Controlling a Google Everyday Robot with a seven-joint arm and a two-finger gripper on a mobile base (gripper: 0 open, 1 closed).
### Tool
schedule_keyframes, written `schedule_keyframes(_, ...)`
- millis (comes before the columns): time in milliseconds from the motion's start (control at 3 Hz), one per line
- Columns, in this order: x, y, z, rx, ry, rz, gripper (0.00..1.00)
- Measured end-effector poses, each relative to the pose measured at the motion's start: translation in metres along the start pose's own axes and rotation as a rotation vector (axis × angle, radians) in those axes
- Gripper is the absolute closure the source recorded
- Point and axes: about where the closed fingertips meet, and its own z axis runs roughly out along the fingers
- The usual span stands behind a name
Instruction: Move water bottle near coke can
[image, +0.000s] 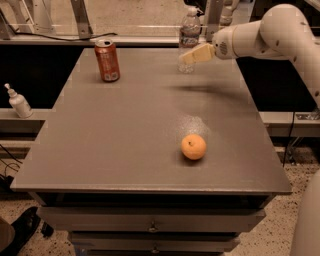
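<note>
The water bottle (189, 31) is clear with a pale label band and stands upright at the far edge of the grey table (125, 145), right of centre. The coke can (107, 60) is red-orange with a silver top and stands upright at the far left of the table. My gripper (187, 56) comes in from the right on the white arm (270, 31). Its tan fingers sit right in front of the bottle's lower half, overlapping it in the camera view. The bottle stands on the table.
A round orange fruit (193, 147) lies on the table's near right part. A small white pump bottle (18, 102) stands on a lower ledge to the left of the table. Drawers run along the table's front. Metal frame legs stand behind the far edge.
</note>
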Motion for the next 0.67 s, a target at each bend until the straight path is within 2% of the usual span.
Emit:
schedule_keyframes(333, -0.014, 0.001, 0.03, -0.012, -0.089, -0.003, 0.0)
schedule_keyframes(667, -0.021, 0.002, 0.051, -0.008, -0.166, -0.012, 0.18)
